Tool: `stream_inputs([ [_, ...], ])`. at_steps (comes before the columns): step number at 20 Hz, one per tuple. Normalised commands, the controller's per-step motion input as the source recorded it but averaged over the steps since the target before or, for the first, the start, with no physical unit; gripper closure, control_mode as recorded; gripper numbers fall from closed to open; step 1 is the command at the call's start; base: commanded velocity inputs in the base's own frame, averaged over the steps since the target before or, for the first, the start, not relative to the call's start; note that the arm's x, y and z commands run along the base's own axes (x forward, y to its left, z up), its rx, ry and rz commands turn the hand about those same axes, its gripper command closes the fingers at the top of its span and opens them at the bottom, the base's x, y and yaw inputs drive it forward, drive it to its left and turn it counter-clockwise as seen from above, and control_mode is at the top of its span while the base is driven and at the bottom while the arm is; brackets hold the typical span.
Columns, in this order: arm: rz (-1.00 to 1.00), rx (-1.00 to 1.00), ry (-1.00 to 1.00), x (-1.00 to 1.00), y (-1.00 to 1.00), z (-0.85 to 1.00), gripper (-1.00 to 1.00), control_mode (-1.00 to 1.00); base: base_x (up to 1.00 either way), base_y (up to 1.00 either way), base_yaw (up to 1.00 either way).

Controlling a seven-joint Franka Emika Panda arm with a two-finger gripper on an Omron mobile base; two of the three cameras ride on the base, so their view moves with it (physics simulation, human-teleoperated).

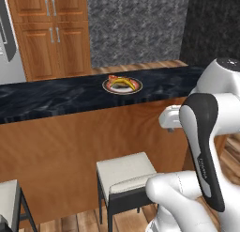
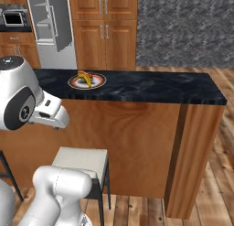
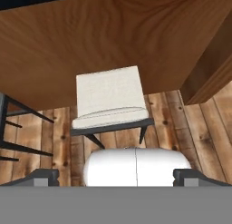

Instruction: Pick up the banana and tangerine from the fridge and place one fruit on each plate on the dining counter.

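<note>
A yellow banana (image 1: 123,81) (image 2: 85,78) lies on a round whitish plate (image 1: 134,88) (image 2: 97,83) on the dark marbled top of the dining counter (image 1: 56,97) (image 2: 151,88). A small red-orange spot sits at the banana's far end; it is too small to tell whether it is the tangerine. The fridge (image 2: 51,30) stands behind the counter with a door swung out. My gripper (image 3: 118,175) is open and holds nothing. It points down at the floor in front of the counter's wood face (image 3: 113,32), well below the plate.
A white-cushioned stool (image 1: 125,172) (image 2: 81,160) (image 3: 110,95) stands against the counter's front, directly under my hand. The dark frame of a second stool (image 1: 7,198) (image 3: 13,128) is to its left. Wooden cabinets (image 2: 106,28) line the back wall. The counter's end panel (image 2: 194,156) is at the right.
</note>
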Motion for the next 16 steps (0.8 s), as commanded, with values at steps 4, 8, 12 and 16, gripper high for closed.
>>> stream_inputs([
  [4,0.00,0.00,0.00,0.00,0.00,0.00,-1.00,1.00,0.00,-0.16,0.00],
  [8,0.00,0.00,0.00,0.00,0.00,0.00,-1.00,1.00,-0.16,-1.00,0.00],
  [12,0.00,0.00,0.00,0.00,0.00,0.00,-1.00,1.00,-0.19,-1.00,0.01],
  [16,0.00,0.00,0.00,0.00,0.00,0.00,-1.00,1.00,-0.02,-1.00,0.03],
])
